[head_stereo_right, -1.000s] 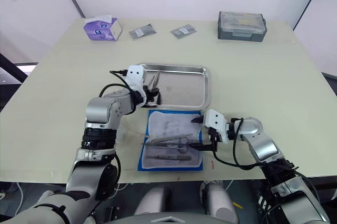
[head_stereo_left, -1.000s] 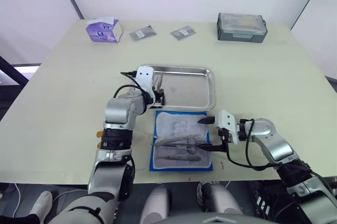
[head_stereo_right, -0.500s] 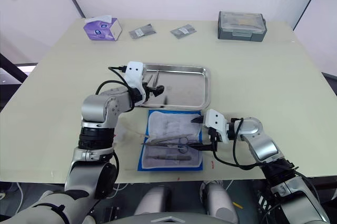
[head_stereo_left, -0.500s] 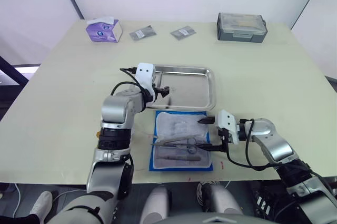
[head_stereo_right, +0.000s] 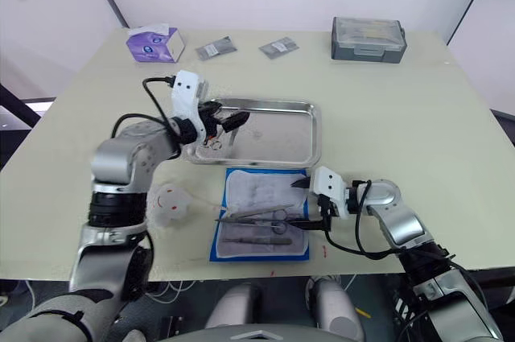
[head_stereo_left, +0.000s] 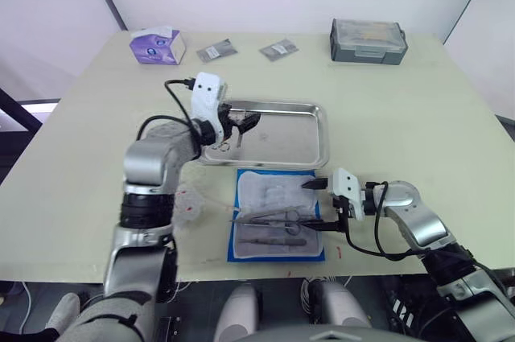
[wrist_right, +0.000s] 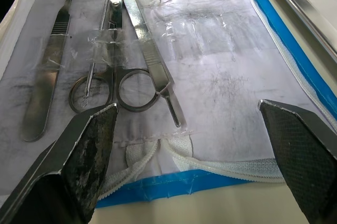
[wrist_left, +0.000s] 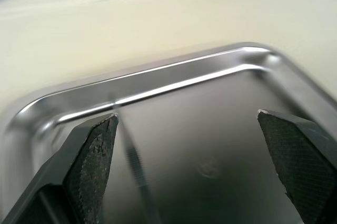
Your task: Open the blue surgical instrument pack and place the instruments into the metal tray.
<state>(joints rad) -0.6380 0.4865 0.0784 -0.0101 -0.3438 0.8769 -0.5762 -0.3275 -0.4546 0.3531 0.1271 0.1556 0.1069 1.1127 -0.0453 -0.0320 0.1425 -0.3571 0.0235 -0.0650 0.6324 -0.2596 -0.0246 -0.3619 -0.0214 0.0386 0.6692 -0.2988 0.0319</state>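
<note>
The pack (head_stereo_left: 278, 214) lies open and flat on the table (head_stereo_left: 418, 117), just in front of the tray (head_stereo_left: 282, 133): bright-blue border, crinkled pale lining, a zipper edge. Thin silver instruments (wrist_right: 118, 71) lie on the lining: ring-handled scissors, tweezers and a flat handle. The tray is shiny steel with rounded corners and a raised rim, and ring-handled tools (head_stereo_right: 221, 137) lie at its left end. The left gripper (head_stereo_left: 245, 121) hovers over that end, elbow bent, fingers spread and empty. The right gripper (head_stereo_left: 315, 203) sits at the pack's right edge, forearm low, fingers wide apart.
</note>
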